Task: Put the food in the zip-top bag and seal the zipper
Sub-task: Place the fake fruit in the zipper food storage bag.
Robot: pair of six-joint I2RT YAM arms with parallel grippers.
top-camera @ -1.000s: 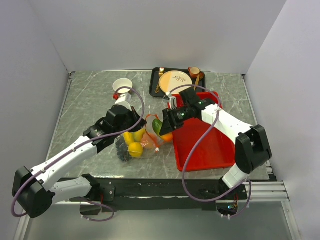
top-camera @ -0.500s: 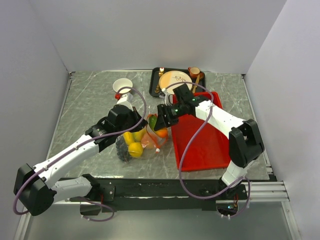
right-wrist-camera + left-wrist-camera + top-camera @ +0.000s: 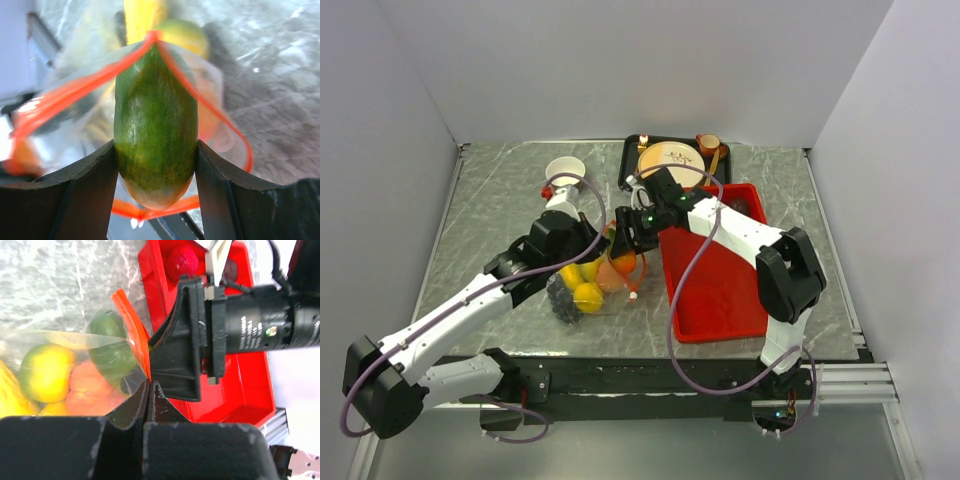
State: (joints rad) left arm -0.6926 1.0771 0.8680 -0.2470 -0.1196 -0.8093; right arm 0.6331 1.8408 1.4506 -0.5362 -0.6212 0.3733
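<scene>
The right tool (image 3: 156,150) is clenched on the green-and-orange mango (image 3: 152,110), one finger on each side. The fruit's far end pokes through the loop of the orange-red zipper (image 3: 75,85), so it sits right in the mouth of the zip-top bag (image 3: 595,285) but is not yet let go. The left tool (image 3: 150,390) is pinched tight on the bag's rim, just beside the right tool, holding that side of the mouth up off the counter (image 3: 490,200). Inside the clear plastic I can make out a yellow lemon (image 3: 588,297), something orange (image 3: 87,385) and a green fruit (image 3: 107,325).

This looks like the loading step, well along. I'd say the next move calls for pushing the mango deeper past the strip, then releasing it and backing out without dragging the rim. A red apple (image 3: 182,262) lies in the red tray (image 3: 720,290), so more fetching comes before any sealing.
</scene>
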